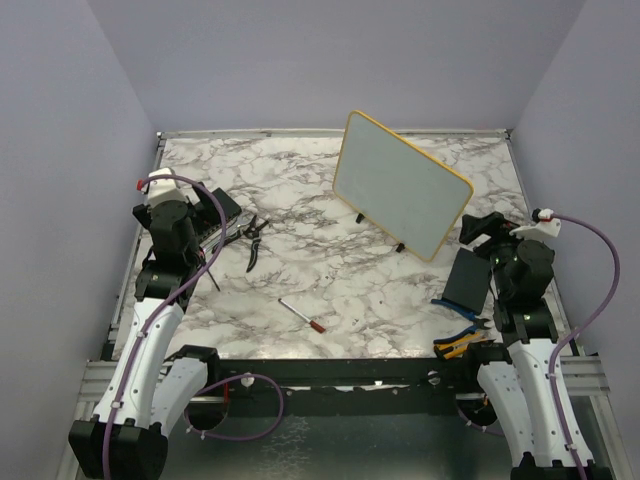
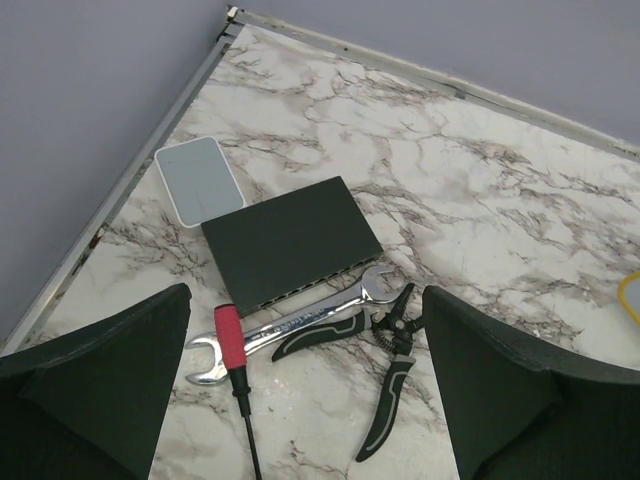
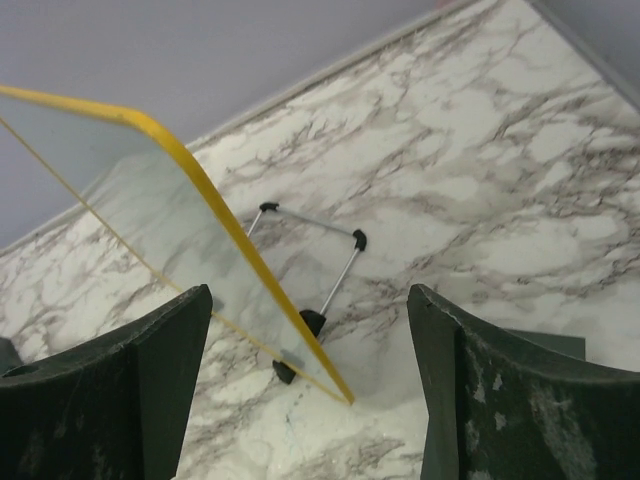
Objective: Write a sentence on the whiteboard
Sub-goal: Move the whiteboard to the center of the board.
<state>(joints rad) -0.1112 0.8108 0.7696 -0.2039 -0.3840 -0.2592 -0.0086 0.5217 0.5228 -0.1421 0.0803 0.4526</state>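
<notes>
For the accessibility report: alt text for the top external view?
A blank, yellow-framed whiteboard stands propped toward the back right of a marble table, untouched by the left arm or the right arm. A red-capped marker lies near the front edge; shears lie by the left arm, pliers by the right.

Marble tabletop [image 2: 480, 200] carrying a flat black box [image 2: 290, 240]. Small white device [image 2: 198, 180]: just beside the box's far-left corner. Steel wrench [image 2: 290, 335]: along its near edge. Red-handled screwdriver [image 2: 233, 345]: near-left, crossing the wrench. Black-handled cutters [image 2: 390, 385]: near-right.
</notes>
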